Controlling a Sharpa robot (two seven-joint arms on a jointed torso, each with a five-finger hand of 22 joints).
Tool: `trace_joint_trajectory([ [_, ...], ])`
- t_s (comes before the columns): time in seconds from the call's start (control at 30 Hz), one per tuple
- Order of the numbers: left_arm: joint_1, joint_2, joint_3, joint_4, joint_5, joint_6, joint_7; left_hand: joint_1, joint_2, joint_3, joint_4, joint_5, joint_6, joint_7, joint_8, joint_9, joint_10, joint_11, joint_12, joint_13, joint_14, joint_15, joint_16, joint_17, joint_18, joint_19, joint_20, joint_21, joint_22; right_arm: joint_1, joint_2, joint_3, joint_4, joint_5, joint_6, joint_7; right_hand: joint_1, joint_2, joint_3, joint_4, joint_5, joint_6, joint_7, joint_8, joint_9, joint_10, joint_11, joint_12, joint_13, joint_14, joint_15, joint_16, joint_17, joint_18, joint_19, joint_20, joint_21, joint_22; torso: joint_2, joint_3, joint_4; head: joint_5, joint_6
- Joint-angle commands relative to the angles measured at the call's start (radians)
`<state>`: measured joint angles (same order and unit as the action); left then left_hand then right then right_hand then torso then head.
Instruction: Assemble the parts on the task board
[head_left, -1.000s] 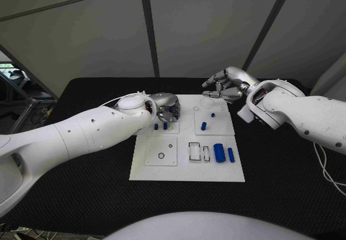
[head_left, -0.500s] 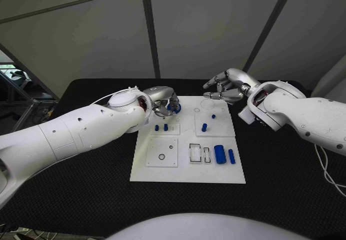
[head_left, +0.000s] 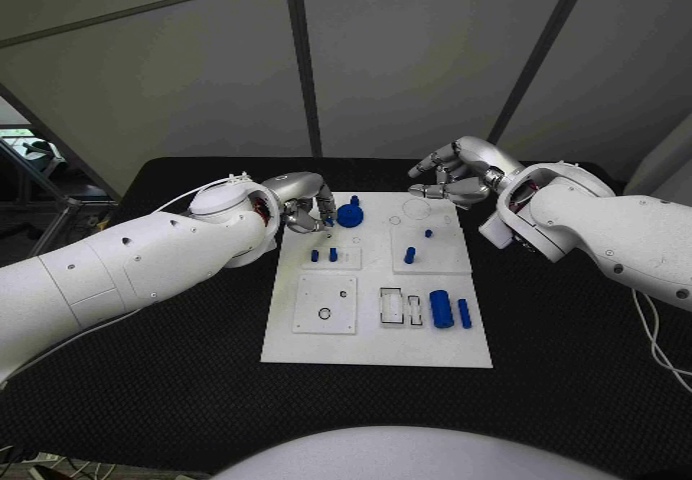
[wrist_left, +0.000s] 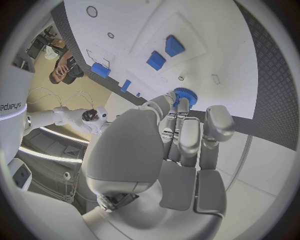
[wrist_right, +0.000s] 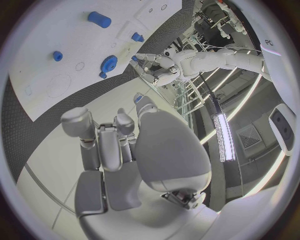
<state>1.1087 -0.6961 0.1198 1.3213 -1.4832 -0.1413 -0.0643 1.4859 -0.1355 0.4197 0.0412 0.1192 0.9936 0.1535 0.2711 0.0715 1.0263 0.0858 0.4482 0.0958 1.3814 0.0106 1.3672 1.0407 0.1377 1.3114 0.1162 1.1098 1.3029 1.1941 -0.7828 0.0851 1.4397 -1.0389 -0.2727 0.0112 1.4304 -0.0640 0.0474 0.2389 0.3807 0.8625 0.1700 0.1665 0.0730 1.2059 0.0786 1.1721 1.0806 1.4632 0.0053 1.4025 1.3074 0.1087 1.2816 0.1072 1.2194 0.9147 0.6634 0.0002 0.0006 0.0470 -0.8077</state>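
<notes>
The task board (head_left: 378, 340) lies flat in the middle of the black desk (head_left: 173, 370), its far edge between the two hands. A blue gear-like part (head_left: 351, 215) stands on the board's far left corner, just beside the fingers (head_left: 326, 208) of the left hand (head_left: 300, 207); in the left wrist view the same part (wrist_left: 184, 96) sits at the tips of the fingers (wrist_left: 181, 112), though whether they grip it or only touch it cannot be told. The other fingers of that hand are curled in close together.

Nearer the robot than those fingers, two small blue pegs (head_left: 323, 256) stand side by side on the board. Toward the right hand from them, a blue block (head_left: 408, 254) and a tiny blue piece (head_left: 427, 233) sit on a raised square panel. Further toward the robot, a blue cylinder (head_left: 440, 308) and a slimmer blue bar (head_left: 463, 312) lie beside rectangular slots (head_left: 397, 305), well apart from both hands.

The right hand (head_left: 459, 170) hovers over the desk just beyond the board's far right corner, its fingers (wrist_right: 103, 145) bent and parted with nothing between them. From the right wrist view the board (wrist_right: 56, 60) lies beyond those fingers.
</notes>
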Motion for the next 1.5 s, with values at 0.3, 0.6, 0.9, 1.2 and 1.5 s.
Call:
trace_joint_trajectory([
  [0.3,-0.009,0.007,0.001,-0.022,0.021,0.032,-0.017,-0.011,-0.001,0.005,-0.001,-0.006,0.009,-0.002,-0.007,0.001,0.007,0.000,-0.007,-0.002,0.007,0.003,0.002,-0.002,-0.032,0.006,0.002,0.003,0.001,0.001,0.000,0.001,0.003,-0.004,0.002,0.005,0.003,0.009,0.005,0.000,0.006,0.006,-0.002,0.006,-0.001,-0.006,-0.001,-0.001,0.001,0.044,-0.007,-0.005,0.011,0.011,-0.004,-0.004,-0.003,0.000,0.001,0.0006,-0.0029,0.005,-0.003],
  [0.6,-0.010,0.013,0.000,-0.024,0.021,0.048,-0.020,-0.013,-0.001,0.006,-0.001,-0.006,0.010,-0.002,-0.008,0.001,0.008,0.000,-0.008,-0.002,0.006,0.003,0.001,-0.004,-0.032,0.006,0.002,0.003,0.002,0.001,0.000,0.001,0.002,-0.004,0.002,0.005,0.003,0.009,0.005,0.000,0.006,0.006,-0.002,0.006,-0.001,-0.006,-0.001,-0.001,0.001,0.044,-0.007,-0.005,0.011,0.011,-0.004,-0.004,-0.003,0.000,0.001,0.0006,-0.0017,0.004,-0.005],
  [0.9,-0.011,0.013,0.000,-0.026,0.021,0.072,-0.029,-0.014,-0.001,0.006,-0.001,-0.007,0.011,-0.002,-0.009,0.001,0.010,0.000,-0.009,-0.002,0.004,0.002,-0.001,-0.009,-0.032,0.007,0.002,0.004,0.003,0.001,-0.001,0.001,0.003,-0.004,0.002,0.004,0.003,0.009,0.005,0.000,0.006,0.006,-0.002,0.006,-0.001,-0.006,-0.001,-0.001,0.001,0.044,-0.007,-0.005,0.011,0.011,-0.004,-0.004,-0.003,0.000,0.001,0.0000,-0.0021,0.004,-0.007],
  [1.2,-0.011,0.019,-0.001,-0.032,0.021,0.079,-0.035,-0.014,-0.001,0.006,-0.001,-0.007,0.012,-0.002,-0.009,0.001,0.011,0.000,-0.009,-0.002,0.004,0.002,-0.001,-0.010,-0.031,0.006,0.002,0.002,0.002,0.001,0.001,0.001,0.002,-0.004,0.002,0.005,0.003,0.009,0.005,0.000,0.006,0.006,-0.002,0.006,-0.001,-0.006,-0.001,-0.001,0.001,0.044,-0.007,-0.005,0.011,0.011,-0.004,-0.004,-0.003,0.000,0.001,-0.0001,-0.0019,0.004,-0.008],
  [1.5,-0.011,0.028,-0.001,-0.043,0.021,0.084,-0.037,-0.015,-0.001,0.006,-0.001,-0.008,0.012,-0.003,-0.009,0.001,0.011,-0.001,-0.010,-0.001,0.004,0.002,-0.001,-0.010,-0.031,0.005,0.002,0.002,0.002,0.001,0.001,0.001,0.002,-0.004,0.003,0.005,0.003,0.009,0.005,0.000,0.006,0.006,-0.002,0.006,-0.001,-0.006,-0.001,-0.001,0.001,0.044,-0.007,-0.005,0.011,0.011,-0.004,-0.004,-0.003,0.000,0.002,0.0000,-0.0020,0.002,-0.009],
])
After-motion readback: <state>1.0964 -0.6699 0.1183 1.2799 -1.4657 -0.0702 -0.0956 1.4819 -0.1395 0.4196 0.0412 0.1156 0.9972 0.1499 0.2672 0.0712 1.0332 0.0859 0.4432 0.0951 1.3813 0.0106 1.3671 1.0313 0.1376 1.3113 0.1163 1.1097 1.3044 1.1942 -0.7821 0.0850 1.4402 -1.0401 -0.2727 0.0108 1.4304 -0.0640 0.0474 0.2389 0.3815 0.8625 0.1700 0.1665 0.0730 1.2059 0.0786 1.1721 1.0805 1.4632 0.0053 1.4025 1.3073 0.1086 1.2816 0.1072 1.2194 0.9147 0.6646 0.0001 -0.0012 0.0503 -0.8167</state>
